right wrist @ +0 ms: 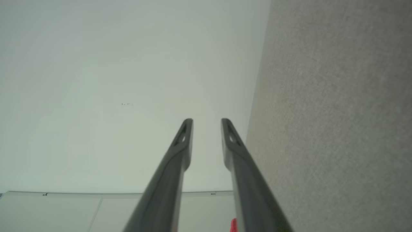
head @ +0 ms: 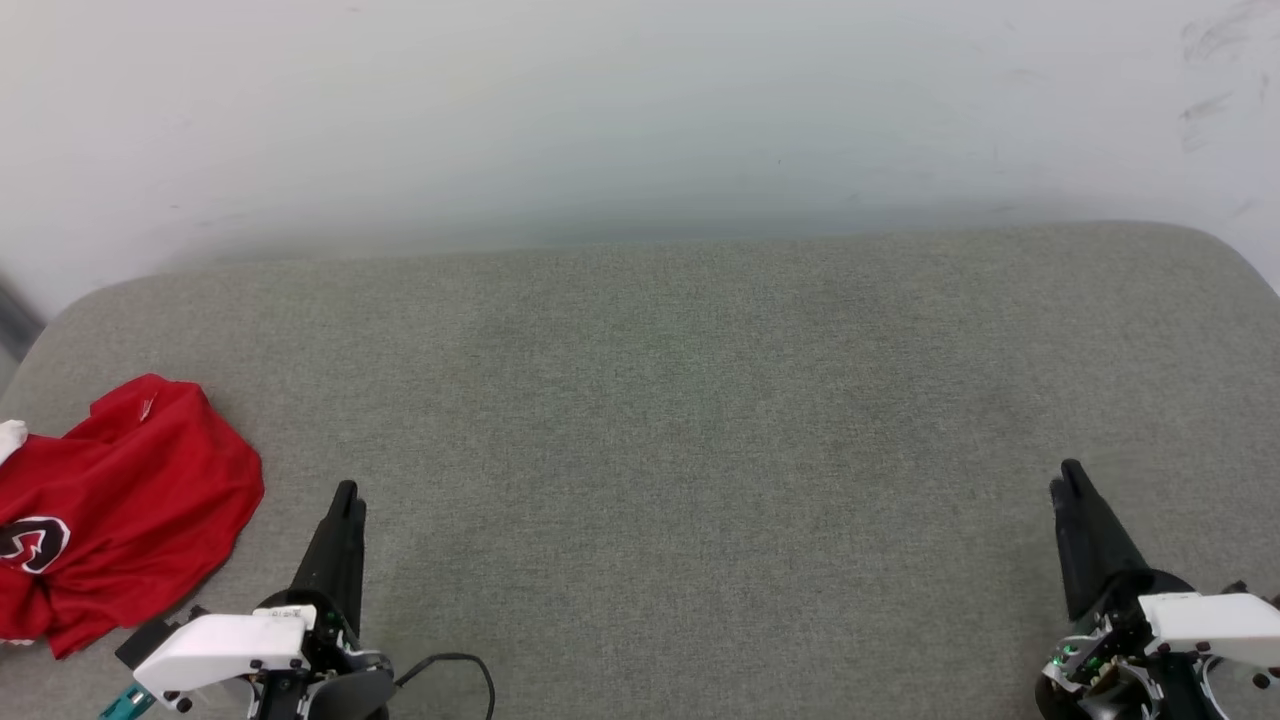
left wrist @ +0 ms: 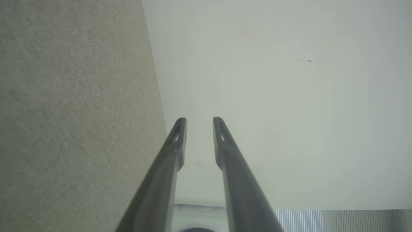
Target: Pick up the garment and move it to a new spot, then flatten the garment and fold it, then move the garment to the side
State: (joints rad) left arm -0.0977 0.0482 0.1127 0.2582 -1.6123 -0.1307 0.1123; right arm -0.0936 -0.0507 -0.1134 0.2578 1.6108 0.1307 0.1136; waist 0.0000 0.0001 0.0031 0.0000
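Left gripper (head: 346,492) and right gripper (head: 1070,470): jaws slightly parted on each, nothing held. At far left the garment (head: 130,500) lies crumpled in a heap at the edge of the grey padded surface (head: 700,400), red cloth with a black logo uppermost, partly cut off by the head view's border. Just to its right the left gripper hovers low, fingers toward the wall (head: 600,100), not touching the cloth. The broad middle of the surface offers, in my judgement, room for flattening. At far right the right gripper mirrors that pose, well apart from the garment. Pickup not yet begun; the left arm is better placed for it.
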